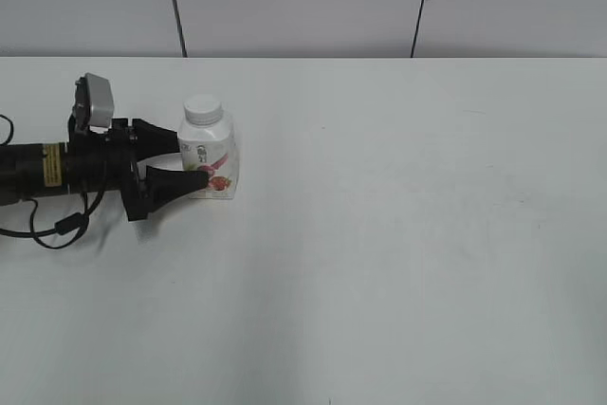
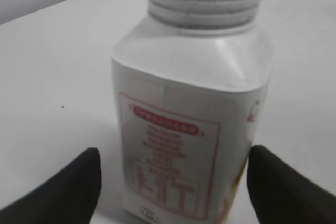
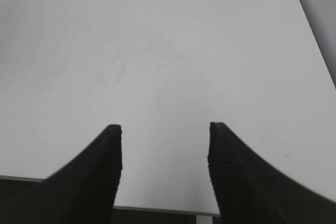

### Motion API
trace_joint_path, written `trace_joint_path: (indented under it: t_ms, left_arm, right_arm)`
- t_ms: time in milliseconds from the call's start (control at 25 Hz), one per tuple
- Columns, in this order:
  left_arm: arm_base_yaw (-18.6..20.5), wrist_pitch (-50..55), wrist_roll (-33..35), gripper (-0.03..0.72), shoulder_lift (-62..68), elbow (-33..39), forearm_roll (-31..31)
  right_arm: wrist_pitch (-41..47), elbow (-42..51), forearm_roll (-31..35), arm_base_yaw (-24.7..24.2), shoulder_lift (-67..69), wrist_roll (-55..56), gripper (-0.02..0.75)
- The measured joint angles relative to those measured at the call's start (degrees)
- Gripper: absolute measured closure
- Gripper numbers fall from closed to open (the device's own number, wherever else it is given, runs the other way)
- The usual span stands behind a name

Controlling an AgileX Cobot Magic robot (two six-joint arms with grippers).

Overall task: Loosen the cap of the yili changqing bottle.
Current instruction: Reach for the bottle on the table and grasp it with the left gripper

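One squat white yili changqing bottle, capped, stands between the spread left gripper.

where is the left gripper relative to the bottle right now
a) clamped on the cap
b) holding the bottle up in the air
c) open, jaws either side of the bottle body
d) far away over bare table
c: the left gripper is open, its jaws flanking the body of the bottle, which stands on the table with the cap on.
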Motion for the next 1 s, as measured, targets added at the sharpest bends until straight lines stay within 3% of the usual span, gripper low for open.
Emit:
trace_joint_path:
  t_ms: [440, 760, 1000]
  left_arm:
    - [-2.19, -0.13, -0.39, 0.177, 0.19, -3.26, 1.88]
    - [-3.73, -0.02, -0.39, 0.311, 0.19, -3.3, 1.82]
    - [-3.83, 0.05, -0.49, 0.312, 0.19, -3.3, 1.57]
  right_arm:
    - [0.0, 0.0, 0.0, 0.0, 0.0, 0.0, 0.31]
    - [0.0, 0.0, 0.0, 0.0, 0.0, 0.0, 0.31]
    - [-0.02, -0.37, 1.24, 0.0, 1.85, 0.0, 0.31]
